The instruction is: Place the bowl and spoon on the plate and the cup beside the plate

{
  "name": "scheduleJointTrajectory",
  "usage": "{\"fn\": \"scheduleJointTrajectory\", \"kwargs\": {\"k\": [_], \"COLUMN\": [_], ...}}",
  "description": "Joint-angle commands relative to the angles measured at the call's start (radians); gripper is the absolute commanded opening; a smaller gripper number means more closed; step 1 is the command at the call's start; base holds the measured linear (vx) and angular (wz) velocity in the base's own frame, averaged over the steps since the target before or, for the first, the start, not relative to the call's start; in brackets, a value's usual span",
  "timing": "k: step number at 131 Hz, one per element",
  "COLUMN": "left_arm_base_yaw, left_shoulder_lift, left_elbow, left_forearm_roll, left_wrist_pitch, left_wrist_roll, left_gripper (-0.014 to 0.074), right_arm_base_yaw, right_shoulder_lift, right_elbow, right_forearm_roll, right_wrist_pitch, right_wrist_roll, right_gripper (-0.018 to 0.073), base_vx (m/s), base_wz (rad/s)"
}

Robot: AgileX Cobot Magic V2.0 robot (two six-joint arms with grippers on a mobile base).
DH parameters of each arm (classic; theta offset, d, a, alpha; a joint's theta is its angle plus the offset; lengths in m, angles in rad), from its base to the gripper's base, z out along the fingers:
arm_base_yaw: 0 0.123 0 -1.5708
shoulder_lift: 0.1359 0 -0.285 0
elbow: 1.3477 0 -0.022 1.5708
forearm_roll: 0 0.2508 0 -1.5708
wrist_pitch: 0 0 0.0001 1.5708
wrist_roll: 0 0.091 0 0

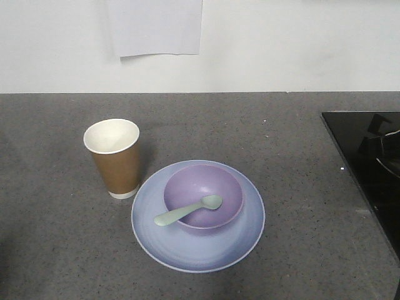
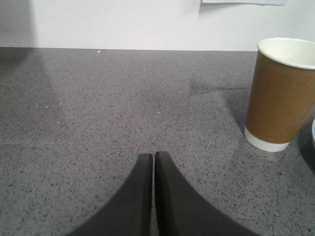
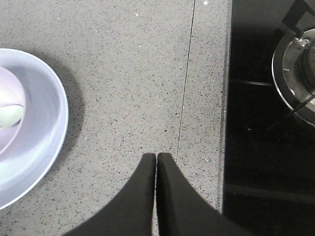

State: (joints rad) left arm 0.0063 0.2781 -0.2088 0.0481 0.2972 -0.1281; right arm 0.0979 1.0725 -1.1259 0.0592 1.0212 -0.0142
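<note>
Ample bare counter [image 1: 300, 250] beside plate [image 1: 237, 240]

You have a lavender-purple bowl [image 1: 204, 195] at centre frame, on a pale blue-lilac plate [image 1: 197, 250]. The spoon [image 1: 187, 211] is pale mint green. At left, your cup [image 1: 115, 157] is brown with white interior, rim and base band. The countertop [image 1: 56, 237] is dark grey, finely speckled; the hob [image 1: 369, 156] at right is glossy black.
</note>
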Motion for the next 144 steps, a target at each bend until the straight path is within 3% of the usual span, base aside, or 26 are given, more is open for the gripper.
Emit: {"fn": "scheduleJointTrajectory", "kwargs": {"k": [1, 33, 92, 123, 144], "left_arm_base_yaw": [0.005, 0.048, 0.048, -0.012, -0.01], "left_shoulder_lift": [-0.035, -0.159, -0.305, -0.305, -0.305], "left_elbow": [0.018, 0.124, 0.24, 0.24, 0.24], "left_forearm_roll": [-0.025, -0.048, -0.034, -0.033, -0.033], "left_wrist_pitch": [-0.098, -0.115, -0.207, -0.221, -0.225], "left_wrist_roll": [-0.009, -0.009, -0.009, 0.001, 0.001], "left_gripper": [-0.0008, -0.0008, -0.0008, -0.0008, -0.0008], "right_arm_base_yaw": [-0.006, -0.006, -0.006, -0.006, -0.006], "right_shoulder_lift": [-0.015, -0.015, -0.015, -0.015, -0.015], "right_elbow": [-0.024, -0.024, -0.024, -0.024, -0.024], "right_forearm_roll": [-0.001, -0.001, -0.001, -0.001, -0.001], "right_wrist_pitch": [-0.051, -0.051, -0.051, -0.052, -0.052], "right_wrist_roll": [-0.005, -0.005, -0.005, -0.005, -0.005], "right_gripper": [-0.0007, -0.0007, -0.0007, -0.0007, -0.0007], "base_vx": [0.0, 0.0, 0.0, 0.0, 0.0], "base_wz": [0.0, 0.0, 0.0, 0.0, 0.0]}}
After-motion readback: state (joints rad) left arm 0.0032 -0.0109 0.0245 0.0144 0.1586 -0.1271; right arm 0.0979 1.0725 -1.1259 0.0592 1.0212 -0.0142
